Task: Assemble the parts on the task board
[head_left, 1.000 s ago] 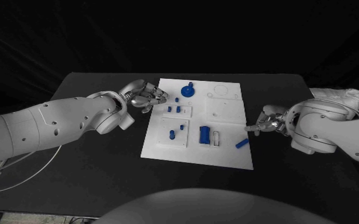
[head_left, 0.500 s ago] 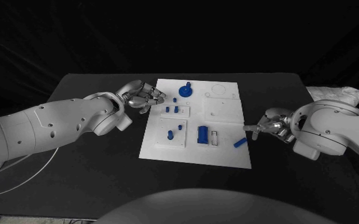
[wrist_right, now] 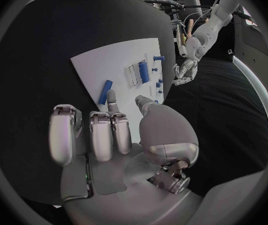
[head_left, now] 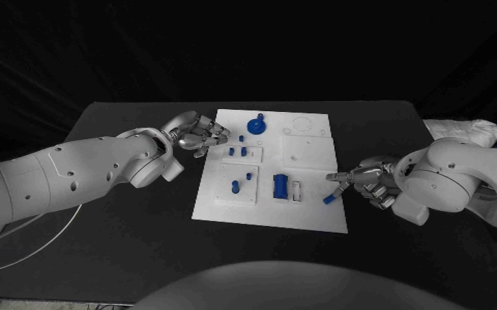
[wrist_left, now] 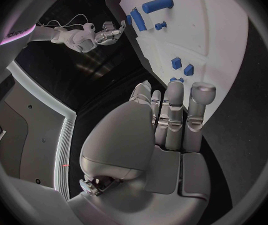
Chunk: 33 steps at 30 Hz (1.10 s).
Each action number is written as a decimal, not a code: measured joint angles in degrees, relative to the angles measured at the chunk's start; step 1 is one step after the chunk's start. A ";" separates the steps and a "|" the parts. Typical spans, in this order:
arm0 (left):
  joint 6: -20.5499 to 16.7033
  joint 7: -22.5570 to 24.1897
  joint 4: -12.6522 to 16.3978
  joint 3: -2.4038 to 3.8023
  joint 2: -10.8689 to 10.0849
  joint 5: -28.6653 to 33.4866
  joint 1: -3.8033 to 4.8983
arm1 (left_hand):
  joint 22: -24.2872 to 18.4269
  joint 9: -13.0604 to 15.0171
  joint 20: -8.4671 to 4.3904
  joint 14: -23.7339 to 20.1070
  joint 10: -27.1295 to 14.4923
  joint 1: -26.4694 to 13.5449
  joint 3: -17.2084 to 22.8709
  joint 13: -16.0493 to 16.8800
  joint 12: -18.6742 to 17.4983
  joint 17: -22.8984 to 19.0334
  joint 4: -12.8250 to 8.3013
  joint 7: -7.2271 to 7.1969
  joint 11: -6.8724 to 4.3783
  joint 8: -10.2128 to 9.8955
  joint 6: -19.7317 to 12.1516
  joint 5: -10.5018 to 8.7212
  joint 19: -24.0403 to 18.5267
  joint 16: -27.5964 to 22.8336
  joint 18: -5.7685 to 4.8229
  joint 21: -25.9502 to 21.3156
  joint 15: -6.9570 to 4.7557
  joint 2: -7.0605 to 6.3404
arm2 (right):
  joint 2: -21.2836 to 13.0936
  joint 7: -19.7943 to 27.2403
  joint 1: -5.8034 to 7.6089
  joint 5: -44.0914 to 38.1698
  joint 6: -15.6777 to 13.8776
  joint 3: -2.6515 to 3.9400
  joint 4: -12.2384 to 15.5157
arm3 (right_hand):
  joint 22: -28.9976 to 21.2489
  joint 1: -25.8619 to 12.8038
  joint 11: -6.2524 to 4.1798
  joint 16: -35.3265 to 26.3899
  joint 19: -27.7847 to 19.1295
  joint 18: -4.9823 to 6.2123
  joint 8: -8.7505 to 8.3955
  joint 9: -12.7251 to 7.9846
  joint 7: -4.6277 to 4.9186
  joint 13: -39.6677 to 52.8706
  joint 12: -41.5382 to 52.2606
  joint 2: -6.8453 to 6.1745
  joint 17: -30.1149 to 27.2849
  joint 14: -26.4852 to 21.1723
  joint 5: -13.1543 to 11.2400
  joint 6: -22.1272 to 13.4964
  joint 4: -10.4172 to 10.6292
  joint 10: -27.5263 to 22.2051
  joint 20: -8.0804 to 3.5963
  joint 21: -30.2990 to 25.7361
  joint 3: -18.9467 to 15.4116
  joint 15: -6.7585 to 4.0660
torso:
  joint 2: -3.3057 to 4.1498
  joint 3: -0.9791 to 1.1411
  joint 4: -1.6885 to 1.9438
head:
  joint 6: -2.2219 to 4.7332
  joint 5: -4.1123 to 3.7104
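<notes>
A: Where the white board (head_left: 271, 209) ends nearest the robot, what lies by it?
B: A loose blue bar (head_left: 332, 199), at the board's right edge. The right hand (head_left: 360, 179) hangs just beside it, fingers apart, holding nothing.

A: And further in?
B: A blue block (head_left: 279, 185) beside a slot, then small blue pegs (head_left: 240, 151), and a round blue knob (head_left: 257, 123) at the far end.

A: The left hand?
B: The left hand (head_left: 200, 135) sits at the board's far left edge, fingers curled together, nothing in them.
</notes>
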 measured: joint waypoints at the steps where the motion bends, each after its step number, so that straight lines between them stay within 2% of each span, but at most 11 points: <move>1: 0.00 -0.02 0.00 0.00 -0.01 0.00 0.00 | 0.00 0.00 0.00 0.00 0.00 0.00 0.00 0.00 0.00 0.00 0.00 0.00 0.00 0.00 0.00 0.00 0.00 0.00 0.00 0.00 0.00 0.00 | 0.10 -0.07 -0.01 0.76 -0.31 0.00 -0.20 | 0.00 0.00 0.00 -0.01 0.00 0.00 0.00 -0.14 0.00 0.00 0.00 0.00 0.00 0.00 0.07 0.00 0.00 0.00 0.00 0.00 0.00 0.00 | -0.01 0.00 0.00 | 0.00 0.03; 5: 0.01 -0.12 0.00 0.00 -0.05 0.00 0.00 | 0.00 0.00 0.00 0.00 0.00 0.00 0.00 0.00 0.00 0.00 0.00 0.00 0.00 0.00 0.00 0.00 0.00 0.00 0.01 0.00 0.00 0.00 | 0.43 -0.27 -0.08 2.38 -1.05 -0.01 -0.72 | 0.00 0.00 0.00 -0.27 0.00 0.00 0.00 -0.71 -0.28 0.00 0.00 0.00 0.00 0.00 0.40 0.28 -0.17 0.00 0.00 -0.01 0.17 0.00 | -0.01 0.02 -0.04 | 0.00 0.10; 12: 0.03 -0.31 0.09 0.00 -0.02 0.00 0.00 | 0.00 0.00 0.00 0.00 0.00 0.00 0.00 0.00 0.00 -0.03 0.00 0.00 0.00 0.00 0.00 0.00 0.00 0.00 0.01 0.00 0.00 0.00 | 0.79 -0.51 -0.49 3.75 -1.61 -0.01 -0.90 | -0.01 0.43 0.00 -1.11 0.00 0.00 0.00 -2.02 -0.24 -0.01 0.00 0.48 -0.01 0.00 1.40 0.68 -0.79 0.00 0.00 -0.81 0.79 0.00 | 0.04 0.04 -0.04 | 0.00 0.11; 14: 0.04 -0.35 0.12 0.00 -0.03 -0.01 0.00 | 0.00 0.00 0.00 0.00 0.00 0.00 0.00 0.00 0.00 -0.06 0.00 0.00 0.00 0.00 0.00 0.00 0.00 0.00 0.00 0.00 0.00 0.00 | 0.56 -0.55 -0.66 3.97 -1.66 -0.01 -0.65 | -0.01 0.36 0.00 -1.45 0.00 0.00 0.00 -2.32 -0.24 -0.01 0.00 1.15 -0.01 0.00 1.40 0.68 -0.79 0.00 -0.01 -1.08 0.79 0.00 | 0.05 0.04 -0.02 | 0.00 0.13; 16: 0.04 -0.39 0.18 0.00 -0.05 -0.01 0.00 | 0.00 0.00 0.00 0.00 0.00 0.00 0.00 0.00 0.00 -0.06 0.00 0.00 0.00 0.00 0.00 0.00 0.00 0.00 0.00 0.00 0.00 0.00 | 0.06 -0.58 -0.83 4.17 -1.69 -0.01 -0.19 | -0.01 0.36 0.00 -1.60 0.00 0.08 0.00 -2.58 -0.23 -0.01 0.00 1.15 -0.01 0.00 1.40 0.68 -0.79 0.00 -0.01 -1.43 0.79 0.00 | 0.05 0.03 0.00 | 0.00 0.19; 18: 0.04 -0.41 0.24 0.00 -0.10 -0.02 0.00 | 0.00 0.00 0.00 0.00 0.00 0.00 0.00 0.00 0.00 -0.06 0.00 0.00 0.00 0.00 0.00 0.00 0.00 0.00 0.00 0.00 0.00 0.00 | -0.53 -0.60 -0.98 4.33 -1.70 -0.01 0.35 | -0.01 0.12 0.00 -1.82 0.00 0.90 0.00 -2.96 -0.44 -0.01 0.00 1.39 -0.01 0.00 1.40 0.88 -0.79 0.00 -0.01 -1.65 0.79 0.00 | 0.05 0.04 0.00 | 0.00 0.25; 20: 0.04 -0.43 0.29 0.00 -0.15 -0.02 0.00 | 0.00 0.00 0.00 0.00 0.00 0.00 0.00 0.00 0.00 -0.06 0.00 0.00 0.00 0.00 0.00 0.00 0.00 0.00 0.00 0.00 0.00 0.00 | -1.40 -0.61 -1.14 4.54 -1.70 -0.01 1.15 | -0.01 -0.04 0.00 -1.82 0.00 0.90 0.00 -3.20 -0.25 -0.01 0.00 1.55 -0.01 0.00 1.40 1.08 -0.79 0.00 -0.01 -1.65 0.80 0.00 | 0.05 0.04 -0.01 | 0.00 0.34; 26: 0.03 -0.47 0.35 0.00 -0.26 -0.02 0.00 | 0.00 0.00 0.00 0.00 0.00 0.00 0.00 0.00 0.00 -0.06 0.00 -0.01 0.00 0.00 0.00 0.00 0.00 0.00 0.00 0.00 0.00 0.00 | -3.39 -0.63 -1.63 4.98 -1.70 -0.03 3.02 | -0.02 -0.10 0.00 -1.95 0.00 0.90 0.00 -3.48 -0.50 -0.01 0.00 1.61 -0.02 0.00 1.40 1.35 -0.79 0.00 -0.01 -1.77 0.79 0.00 | 0.00 0.04 -0.05 | 0.00 0.36; 33: 0.03 -0.52 0.28 0.00 -0.04 -0.02 0.00 | 0.00 0.00 0.00 0.00 0.00 0.00 0.00 0.00 0.00 -0.06 0.00 -0.01 0.00 0.00 -0.01 0.00 0.00 0.00 0.01 0.00 0.00 0.00 | -3.42 -0.65 -2.57 5.28 -1.89 -0.03 2.60 | -0.02 -0.28 -0.01 -3.19 -0.24 0.90 0.00 -4.73 -0.50 -0.01 0.00 1.79 -0.02 0.00 1.36 1.35 -1.03 0.00 0.23 -4.54 1.03 -0.01 | -0.02 0.03 -0.07 | 0.00 0.02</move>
